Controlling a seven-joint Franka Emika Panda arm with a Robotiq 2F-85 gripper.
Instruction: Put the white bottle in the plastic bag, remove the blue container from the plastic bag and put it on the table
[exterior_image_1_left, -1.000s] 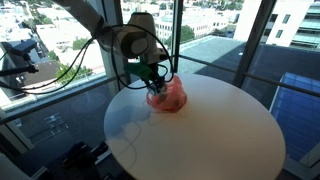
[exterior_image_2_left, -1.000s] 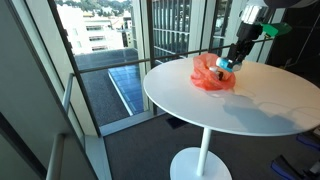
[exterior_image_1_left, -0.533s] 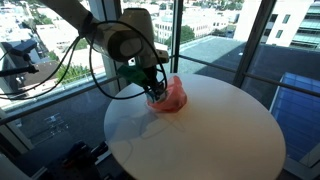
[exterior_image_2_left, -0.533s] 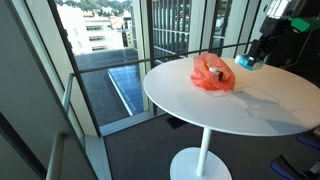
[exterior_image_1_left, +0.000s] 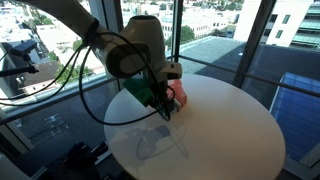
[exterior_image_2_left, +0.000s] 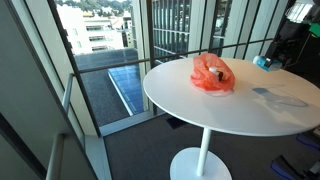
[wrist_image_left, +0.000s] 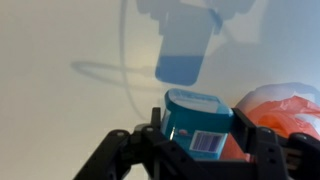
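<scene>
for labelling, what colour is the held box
The box is blue-teal, clearest in the wrist view.

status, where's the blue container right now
Gripper shut on blue container, held above the table. Plastic bag sits apart on the table. Only bare table beneath the container.

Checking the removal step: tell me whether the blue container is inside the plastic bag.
No, the gripper holds the blue container clear of the plastic bag, above the table.

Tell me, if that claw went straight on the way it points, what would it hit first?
Probably the bare table: the claw, holding the blue box, points down at it, with the bag off to one side.
</scene>
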